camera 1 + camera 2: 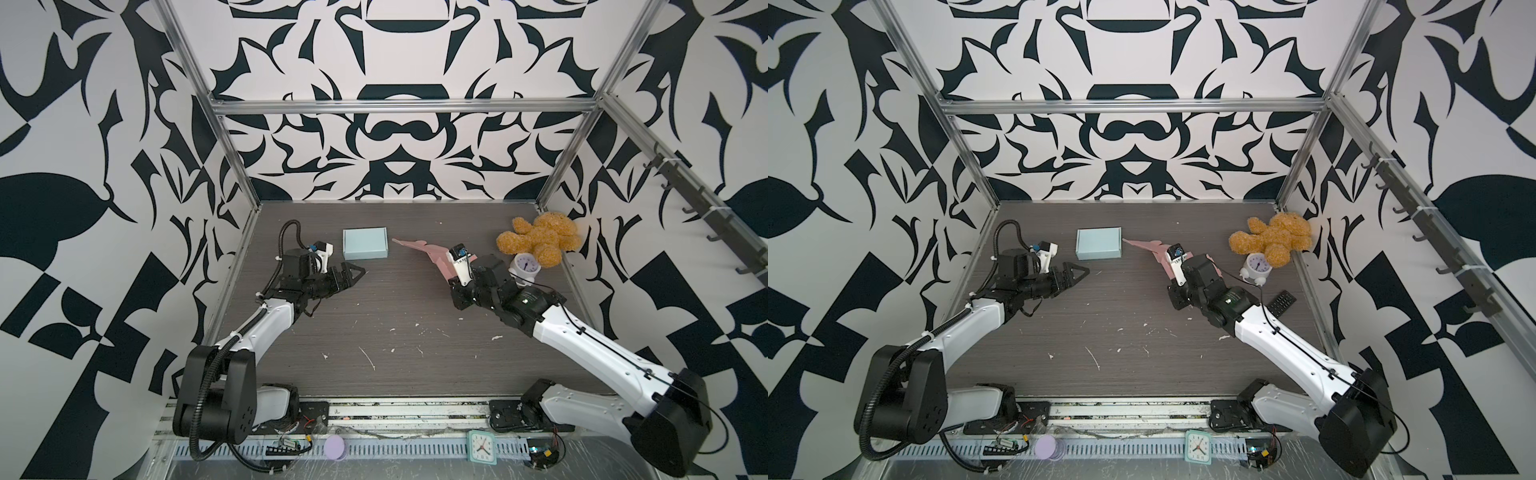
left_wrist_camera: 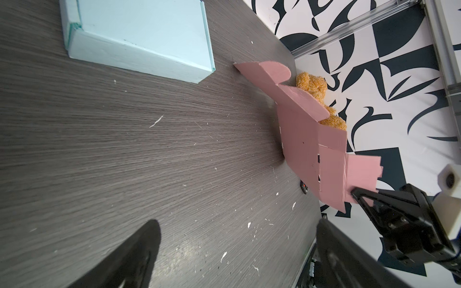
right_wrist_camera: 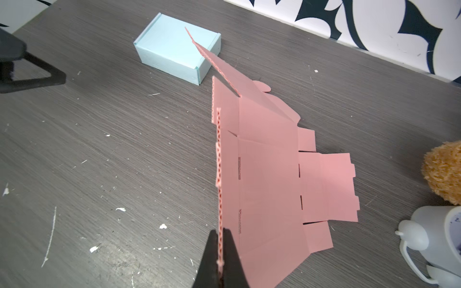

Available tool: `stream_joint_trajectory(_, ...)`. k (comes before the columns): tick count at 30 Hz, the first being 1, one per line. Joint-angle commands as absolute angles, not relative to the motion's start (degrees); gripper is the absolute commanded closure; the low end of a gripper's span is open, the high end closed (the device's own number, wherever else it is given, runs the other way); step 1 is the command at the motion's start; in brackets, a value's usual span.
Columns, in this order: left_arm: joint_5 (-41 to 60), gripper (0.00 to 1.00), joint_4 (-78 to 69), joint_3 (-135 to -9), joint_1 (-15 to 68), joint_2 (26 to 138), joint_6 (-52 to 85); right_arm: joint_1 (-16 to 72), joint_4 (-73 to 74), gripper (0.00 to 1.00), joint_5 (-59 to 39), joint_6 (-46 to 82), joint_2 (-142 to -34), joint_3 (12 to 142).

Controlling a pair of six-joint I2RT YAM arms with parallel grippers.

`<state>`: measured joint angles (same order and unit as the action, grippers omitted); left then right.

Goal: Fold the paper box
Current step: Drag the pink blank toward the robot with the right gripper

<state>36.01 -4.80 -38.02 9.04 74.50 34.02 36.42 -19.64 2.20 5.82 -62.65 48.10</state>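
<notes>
Right gripper [image 3: 220,251] clenched tight on the raw corrugated edge of the pink box blank [image 3: 269,174], one side panel pulled up on end while the rest of the sheet slopes down onto the dark table [image 1: 395,324]. The blank sits just right of the middle of the table, between the finished light-blue box [image 1: 365,243] and the plush bear [image 1: 540,239], its far tip just beside the blue box. Left gripper [image 1: 353,274] is spread wide and grasping nothing, hovering near the blue box, well apart from the pink sheet

The step looks like moving the whole blank to lay it flat on the table. To do it cleanly, I'd say the right arm should swing the panel around the scored line rather than drag upward, or the whole sheet will lift and skate. The free left claw looks best used by coming across to press the base panel flat. Mind the small alarm clock [image 1: 525,266] close by the right wrist
</notes>
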Motion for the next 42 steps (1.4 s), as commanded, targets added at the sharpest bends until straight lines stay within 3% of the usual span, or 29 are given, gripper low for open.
stream_joint_trajectory(1,36.7,0.00,-4.0,-39.7,8.3,73.8,32.7,37.9,-17.6,0.99,-0.8,6.6,-59.3,45.9)
stream_joint_trajectory(8,41.3,0.00,-4.8,-40.3,2.8,76.5,33.6,40.2,-13.4,1.00,-2.7,6.8,-52.2,41.4)
stream_joint_trajectory(20,41.1,0.00,-4.6,-40.2,-1.1,75.7,33.3,47.0,-9.8,1.00,-8.1,1.5,-51.7,39.4)
stream_joint_trajectory(42,31.4,0.02,10.7,-40.6,-2.1,66.6,27.0,59.9,-13.8,0.98,-2.5,-7.7,-65.5,45.3)
